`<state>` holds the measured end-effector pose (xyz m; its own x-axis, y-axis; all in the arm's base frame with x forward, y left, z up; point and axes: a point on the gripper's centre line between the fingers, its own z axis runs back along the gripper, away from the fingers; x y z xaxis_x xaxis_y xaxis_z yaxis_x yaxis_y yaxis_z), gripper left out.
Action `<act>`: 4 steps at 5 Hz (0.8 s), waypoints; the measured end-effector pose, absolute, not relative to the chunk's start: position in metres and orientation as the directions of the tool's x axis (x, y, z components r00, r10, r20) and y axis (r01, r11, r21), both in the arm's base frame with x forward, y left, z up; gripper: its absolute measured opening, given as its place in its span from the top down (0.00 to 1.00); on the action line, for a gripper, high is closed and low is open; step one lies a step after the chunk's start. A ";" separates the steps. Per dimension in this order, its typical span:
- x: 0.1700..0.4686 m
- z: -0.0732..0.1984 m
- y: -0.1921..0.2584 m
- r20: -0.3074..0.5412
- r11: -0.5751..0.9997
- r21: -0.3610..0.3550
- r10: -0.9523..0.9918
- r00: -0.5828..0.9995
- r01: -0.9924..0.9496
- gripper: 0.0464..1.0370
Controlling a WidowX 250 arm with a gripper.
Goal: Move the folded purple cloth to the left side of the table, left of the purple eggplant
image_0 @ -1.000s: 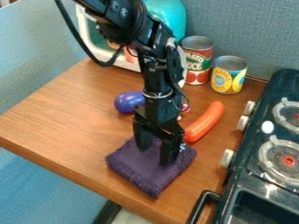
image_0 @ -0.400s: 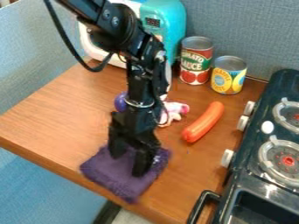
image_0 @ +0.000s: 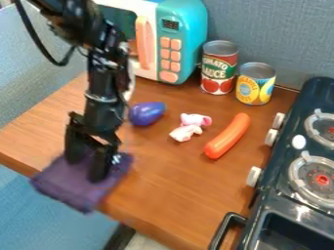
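Washcloth (image_0: pixel 68 189) lies directly under my gripper (image_0: pixel 85 170), reaching past the tabletop (image_0: pixel 173 195) edge; I see fingers spread, but can't tell whether they pinch fabric.

Cloth (image_0: pixel 62 184): deep purple. Sausage (image_0: pixel 227 136), right of it, was orange-red. Toy eggplant (image_0: pixel 147 113): violet-blue. Toy microwave (image_0: pixel 186 29), far side, was turquoise and white, with peach buttons. Stove (image_0: pixel 312 93), right, was dark teal with white knobs. Tabletop (image_0: pixel 176 195) was brown wood grain.
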<state>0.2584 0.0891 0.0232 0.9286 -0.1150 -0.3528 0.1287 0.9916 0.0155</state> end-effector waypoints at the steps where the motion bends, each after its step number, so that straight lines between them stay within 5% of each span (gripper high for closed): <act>1: 0.263 0.023 0.115 -0.374 0.995 0.021 -0.086 0.924 0.101 0.04; 4: 0.278 0.029 0.139 -0.426 0.994 0.048 -0.072 0.902 0.102 0.04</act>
<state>0.2780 0.1389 0.0289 0.9016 -0.0723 -0.4265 0.1024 0.9936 0.0480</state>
